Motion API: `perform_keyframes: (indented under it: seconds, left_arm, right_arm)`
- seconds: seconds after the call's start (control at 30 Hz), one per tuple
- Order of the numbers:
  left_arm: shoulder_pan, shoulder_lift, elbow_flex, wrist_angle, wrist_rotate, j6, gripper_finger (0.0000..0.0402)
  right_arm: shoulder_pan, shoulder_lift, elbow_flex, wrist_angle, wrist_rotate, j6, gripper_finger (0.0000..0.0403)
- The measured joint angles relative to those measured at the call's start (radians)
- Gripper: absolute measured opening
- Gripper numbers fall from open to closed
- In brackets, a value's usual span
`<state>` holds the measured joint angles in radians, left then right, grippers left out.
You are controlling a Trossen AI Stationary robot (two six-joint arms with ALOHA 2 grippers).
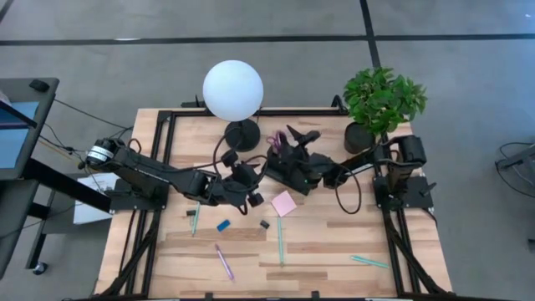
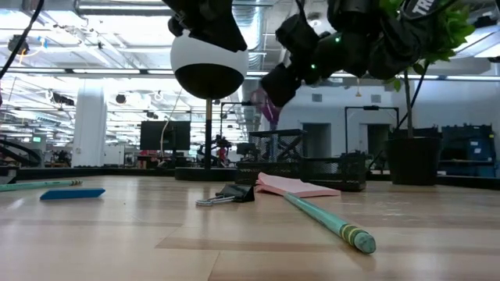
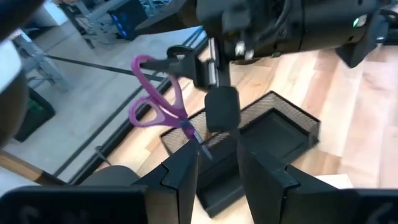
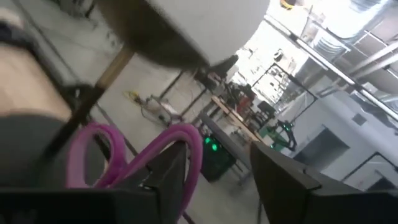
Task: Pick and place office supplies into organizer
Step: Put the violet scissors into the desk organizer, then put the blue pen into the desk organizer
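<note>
right gripper (image 1: pixel 288 144) over the organizer (image 1: pixel 292 171), far centre of desk (image 1: pixel 326 251); fingers parted around purple scissors (image 3: pixel 158 106), blades down into the cup section. left gripper (image 1: pixel 251 191) just left, part open, empty. sticky pad (image 1: pixel 283 203), clip (image 1: pixel 264 224), pens (image 1: pixel 280 241) lie on open near desk.

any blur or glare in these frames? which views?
Right wrist view: heavy motion blur, scissors smeared, ceiling lights blown out. Left wrist view: scissors and organizer mildly soft. Low view: backlit, arms in silhouette, near pen sharp. High view: even light.
</note>
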<state>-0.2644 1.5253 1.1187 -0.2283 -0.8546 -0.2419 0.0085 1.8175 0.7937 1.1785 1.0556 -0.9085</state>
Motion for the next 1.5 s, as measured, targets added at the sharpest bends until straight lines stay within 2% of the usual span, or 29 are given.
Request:
perform_keyframes:
  seconds: [0.17,0.3,0.43,0.6,0.73,0.8,0.9,1.03,1.1,1.3,1.5]
  left_arm:
    - [0.000,0.000,0.000,-0.001,0.013,-0.016,0.0109]
    - [0.000,0.000,0.000,-0.001,0.014,-0.017,0.0109]
    - [0.000,0.000,0.000,-0.008,0.015,-0.024,0.0109]
    - [0.000,0.000,0.000,-0.040,0.016,-0.056,0.0109]
    - [0.000,0.000,0.000,-0.067,0.019,-0.081,0.0109]
    - [0.000,0.000,0.000,-0.083,0.039,-0.099,0.0109]
    - [0.000,0.001,0.000,-0.108,0.106,-0.149,0.0109]
    - [0.000,0.025,0.000,-0.137,0.227,-0.191,0.0109]
    - [-0.001,0.042,0.000,-0.156,0.260,-0.191,0.0109]
    - [-0.004,0.095,0.000,-0.142,0.270,-0.191,0.0109]
    - [-0.003,0.098,0.000,-0.127,0.267,-0.192,0.0109]
  right_arm:
    - [-0.002,0.000,0.000,-0.126,0.037,0.092,0.0215]
    - [0.005,0.000,0.000,-0.135,0.045,0.123,0.0237]
    - [0.043,0.000,0.000,-0.135,0.057,0.123,0.0244]
    - [0.134,0.000,0.000,-0.070,0.179,0.055,0.0240]
    - [0.244,-0.019,0.000,0.045,0.349,-0.163,0.0233]
    - [0.310,-0.039,0.000,0.062,0.404,-0.188,0.0231]
    - [0.423,-0.094,0.000,0.062,0.414,-0.135,0.0229]
    - [0.566,-0.141,0.000,0.043,0.504,-0.109,0.0228]
    - [0.634,-0.171,-0.003,0.033,0.514,-0.085,0.0228]
    - [0.810,-0.207,-0.048,0.029,0.517,0.083,0.0228]
    - [0.975,-0.218,-0.085,0.035,0.516,0.228,0.0228]
